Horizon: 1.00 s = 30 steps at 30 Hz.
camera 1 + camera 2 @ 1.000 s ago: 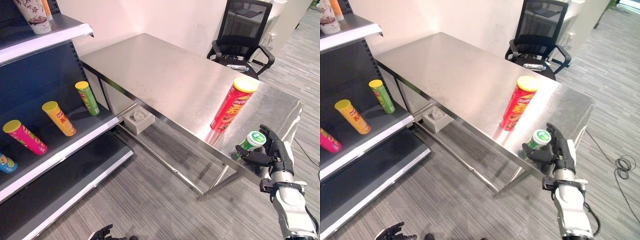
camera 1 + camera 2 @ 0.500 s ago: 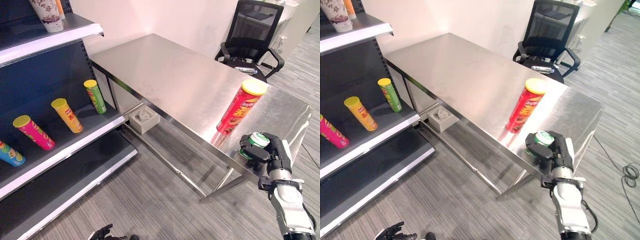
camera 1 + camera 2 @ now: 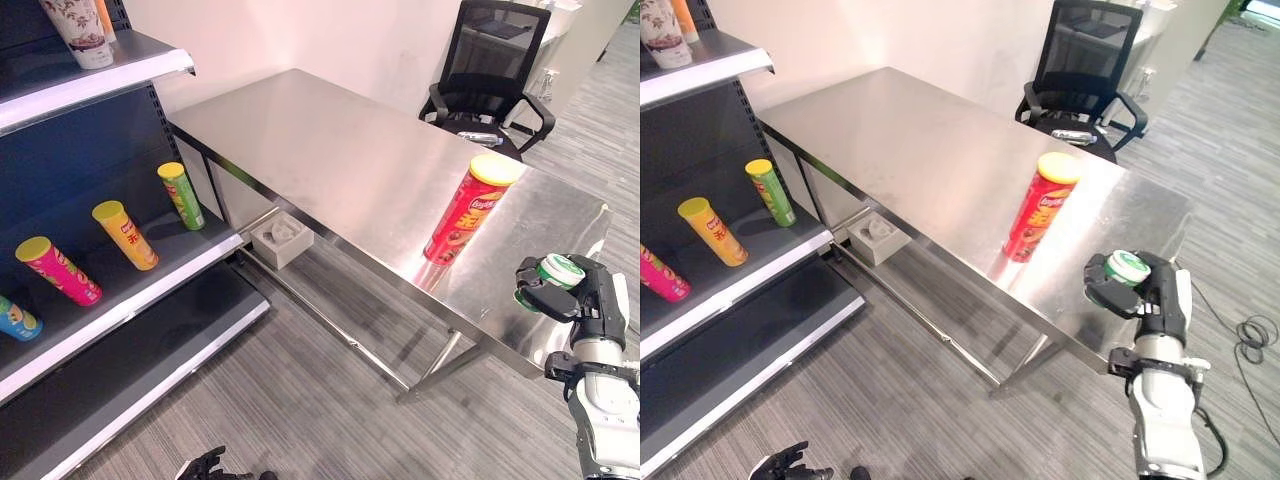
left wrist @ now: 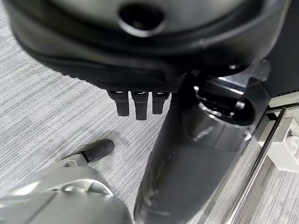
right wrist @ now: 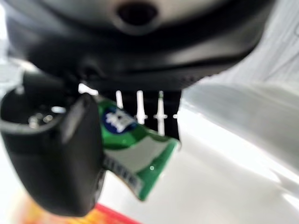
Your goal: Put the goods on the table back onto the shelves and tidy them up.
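Right hand (image 3: 585, 300) clenched round small green canister (image 3: 550, 277), now lifted clear of steel table (image 3: 340, 160) edge versus a second ago, at 4 o'clock from standing red crisp tube (image 3: 468, 208); pick done, carry to shelves (image 3: 120, 290) presumably next; left hand (image 3: 203, 466) idle, relaxed

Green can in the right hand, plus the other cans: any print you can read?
Green can, held in the right hand: white mark on blue, too blurred to read.
Red can on the table: logo reads "Lay's".
Yellow can on the shelf: print too small to read.
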Motion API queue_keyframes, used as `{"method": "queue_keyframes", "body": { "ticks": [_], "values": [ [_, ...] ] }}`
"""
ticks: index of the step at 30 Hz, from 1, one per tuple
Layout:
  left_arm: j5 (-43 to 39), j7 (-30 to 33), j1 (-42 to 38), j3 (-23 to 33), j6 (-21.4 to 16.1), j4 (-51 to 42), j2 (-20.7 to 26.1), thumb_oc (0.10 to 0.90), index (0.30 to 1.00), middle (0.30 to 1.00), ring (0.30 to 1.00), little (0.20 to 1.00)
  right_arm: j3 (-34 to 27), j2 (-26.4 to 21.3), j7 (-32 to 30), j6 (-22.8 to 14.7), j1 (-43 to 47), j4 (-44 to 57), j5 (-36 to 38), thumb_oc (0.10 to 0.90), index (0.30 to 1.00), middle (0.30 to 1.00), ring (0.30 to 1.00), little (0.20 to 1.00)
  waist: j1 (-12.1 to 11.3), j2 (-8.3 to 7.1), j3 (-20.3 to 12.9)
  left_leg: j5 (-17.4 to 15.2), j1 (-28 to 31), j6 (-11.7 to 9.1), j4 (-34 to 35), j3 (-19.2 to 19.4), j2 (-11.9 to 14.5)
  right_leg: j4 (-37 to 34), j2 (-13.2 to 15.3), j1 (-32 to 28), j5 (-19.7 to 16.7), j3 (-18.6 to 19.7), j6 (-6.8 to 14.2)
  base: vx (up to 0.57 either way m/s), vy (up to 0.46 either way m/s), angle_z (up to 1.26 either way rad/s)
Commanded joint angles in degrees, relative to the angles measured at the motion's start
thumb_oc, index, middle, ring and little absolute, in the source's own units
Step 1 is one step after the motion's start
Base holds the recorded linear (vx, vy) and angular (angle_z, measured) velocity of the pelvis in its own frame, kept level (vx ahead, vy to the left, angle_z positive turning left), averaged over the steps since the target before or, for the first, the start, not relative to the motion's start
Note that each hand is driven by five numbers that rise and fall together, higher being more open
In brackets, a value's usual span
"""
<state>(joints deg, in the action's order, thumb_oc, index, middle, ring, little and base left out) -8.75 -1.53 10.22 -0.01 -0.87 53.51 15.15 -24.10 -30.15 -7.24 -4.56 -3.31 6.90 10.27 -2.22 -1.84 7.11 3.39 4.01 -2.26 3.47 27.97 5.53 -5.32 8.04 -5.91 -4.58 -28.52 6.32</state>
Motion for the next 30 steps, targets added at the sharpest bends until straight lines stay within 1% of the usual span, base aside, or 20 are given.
{"method": "queue_keyframes", "body": {
  "ticks": [1,5,11,13,14,18,19,20,22,23,24,25,26,27,29,30],
  "values": [
    [1.7,0.8,-2.4,-3.1,-1.5,0.6,2.1,0.8,0.9,0.9,0.9,0.9,-5.8,-8.1,-3.6,-10.3,11.9,7.8,3.4,0.4,0.3,0.3,0.3,0.3,-1.8,-0.32,-3.3,4.6,-1.3,-4.3,1.5,-4.4,3.9,0.3,-1.4,-4.0,2.6,-0.9,2.6,-0.1,-0.062,-0.06],
    [1.6,0.8,-2.3,-3.9,-1.3,1.6,2.2,0.8,0.9,0.9,0.9,0.9,-2.7,-11.3,-3.7,-11.9,19.2,8.6,7.4,0.4,0.3,0.3,0.3,0.3,-2.9,-0.03,-4.0,5.9,-1.3,-5.3,1.5,-4.3,4.8,0.3,-2.1,-4.2,3.2,-1.0,2.2,-0.1,-0.059,-0.02],
    [1.1,0.9,-2.1,-5.0,-1.0,2.1,2.4,0.8,0.9,0.9,0.9,0.9,5.6,-13.2,-1.8,-11.2,27.6,7.1,11.1,0.4,0.3,0.3,0.3,0.3,-5.2,-0.1,-4.5,7.3,-1.0,-6.0,1.5,-5.0,5.8,0.3,-3.1,-5.2,4.1,-1.3,1.3,-0.05,-0.045,0.0],
    [0.6,1.0,-2.1,-5.0,-1.0,1.9,2.3,0.8,0.9,0.9,0.9,0.9,10.0,-13.6,-0.8,-10.4,31.1,5.6,11.7,0.4,0.3,0.3,0.3,0.3,-6.2,-0.1,-4.5,8.0,-1.1,-6.2,1.5,-5.4,6.1,0.3,-3.5,-5.6,4.5,-1.7,1.0,-0.05,-0.046,0.08],
    [0.4,1.2,-2.1,-5.0,-1.0,1.8,2.4,0.8,0.9,0.9,0.9,0.9,11.0,-14.0,-0.5,-10.1,31.9,5.3,11.6,0.4,0.3,0.3,0.3,0.3,-6.7,-0.16,-4.4,8.6,-1.2,-6.3,1.3,-5.6,6.1,0.3,-3.6,-5.8,4.7,-1.9,0.8,-0.03,-0.028,0.18],
    [0.3,1.2,-2.2,-4.9,-1.0,1.7,2.3,0.8,0.9,0.9,0.9,0.9,11.2,-14.1,-0.6,-10.1,32.2,5.1,11.6,0.4,0.3,0.3,0.3,0.3,-6.5,-0.06,-4.2,8.7,-1.2,-6.4,1.3,-5.7,6.1,0.3,-3.6,-5.9,4.7,-2.0,0.7,-0.04,-0.021,0.2],
    [-0.6,1.5,-2.7,-5.3,-1.2,0.5,3.0,0.8,0.9,0.9,0.9,0.9,13.8,-15.3,-0.2,-9.6,35.0,4.0,12.0,0.4,0.3,0.3,0.3,0.3,-8.7,-0.65,-2.4,11.3,-4.2,-7.4,-3.1,-4.8,7.3,0.3,-3.4,-6.5,4.7,-3.5,-0.1,-0.19,-0.077,0.01],
    [-0.8,1.6,-3.0,-5.4,-1.2,0.0,3.0,0.8,0.9,0.9,0.9,0.9,14.7,-15.9,-0.2,-9.6,36.2,3.5,11.9,0.4,0.3,0.3,0.3,0.3,-8.4,-0.63,-1.9,11.4,-5.7,-7.7,-5.1,-4.3,8.4,0.3,-3.4,-6.4,4.8,-4.8,-0.4,-0.19,-0.078,0.12],
    [-0.8,1.6,-3.0,-5.4,-1.2,0.0,2.9,0.8,0.9,0.9,0.9,0.9,14.8,-15.9,-0.2,-9.6,36.3,3.4,11.9,0.4,0.3,0.3,0.3,0.3,-8.2,-0.59,-2.0,11.3,-5.9,-7.7,-5.2,-4.4,8.5,0.3,-3.5,-6.4,4.8,-4.9,-0.4,-0.03,0.039,0.71],
    [-0.7,1.6,-3.0,-5.3,-1.3,-0.4,3.0,0.8,0.9,0.9,0.9,0.9,15.5,-16.0,0.0,-9.1,36.3,3.3,11.4,0.4,0.3,0.3,0.3,0.3,-8.7,-0.73,-2.2,12.3,-5.0,-8.2,-5.1,-2.5,11.0,0.3,-2.8,-6.3,4.3,-6.5,-0.3,0.03,0.264,0.82],
    [-0.9,2.0,-2.7,-5.0,-1.2,-0.5,3.3,0.8,0.9,0.9,0.9,0.9,16.0,-16.0,0.2,-8.6,36.0,4.0,11.3,0.4,0.3,0.3,0.3,0.3,-8.3,-1.05,-2.8,13.5,-2.5,-9.4,-4.2,-2.8,14.6,0.3,-1.2,-6.3,3.4,-7.9,0.2,0.02,0.315,0.71],
    [-1.0,2.1,-2.8,-4.8,-1.1,-0.5,3.3,0.8,0.9,0.9,0.9,0.9,15.9,-16.0,0.3,-8.4,35.8,4.2,11.3,0.4,0.3,0.3,0.3,0.3,-7.8,-0.98,-2.9,13.9,-1.6,-9.7,-4.1,-2.9,15.6,0.4,-0.8,-6.3,3.2,-8.6,0.4,0.03,0.309,0.71],
    [-1.1,2.2,-2.7,-4.9,-1.1,-0.9,3.5,0.8,0.9,0.9,0.9,0.9,15.5,-16.7,0.3,-8.1,35.6,4.2,11.2,0.4,0.3,0.3,0.3,0.3,-7.0,-0.84,-3.2,14.3,-0.4,-10.3,-4.5,-2.8,17.2,0.5,0.2,-6.1,2.7,-9.8,0.8,-0.03,0.232,0.79],
    [-1.3,2.3,-2.8,-4.8,-1.2,-1.1,3.7,0.8,0.9,0.9,0.9,0.9,15.7,-17.4,0.3,-7.8,35.3,3.7,11.0,0.4,0.3,0.3,0.3,0.3,-6.6,-0.66,-3.6,13.8,0.8,-10.5,-4.8,-2.9,17.8,0.6,1.2,-5.8,2.3,-10.7,1.2,-0.01,0.184,0.67],
    [-1.3,2.3,-2.7,-4.8,-1.2,-1.2,3.6,0.8,0.9,0.9,0.9,0.9,15.8,-17.5,0.3,-7.8,35.4,3.6,11.1,0.4,0.3,0.3,0.3,0.3,-6.3,-0.55,-3.6,13.7,0.7,-10.5,-4.9,-3.2,17.8,0.6,1.2,-5.9,2.2,-10.9,1.4,0.0,0.128,0.68],
    [-1.5,2.5,-2.7,-4.9,-1.0,-1.3,3.5,0.8,0.9,0.9,0.9,0.9,15.6,-18.3,0.5,-7.0,34.9,2.9,10.7,0.4,0.3,0.3,0.3,0.3,-5.8,0.04,-4.5,11.0,2.4,-10.5,-4.2,-4.3,16.6,0.7,2.7,-5.9,1.2,-12.0,2.2,0.01,0.158,0.77]
  ]
}}
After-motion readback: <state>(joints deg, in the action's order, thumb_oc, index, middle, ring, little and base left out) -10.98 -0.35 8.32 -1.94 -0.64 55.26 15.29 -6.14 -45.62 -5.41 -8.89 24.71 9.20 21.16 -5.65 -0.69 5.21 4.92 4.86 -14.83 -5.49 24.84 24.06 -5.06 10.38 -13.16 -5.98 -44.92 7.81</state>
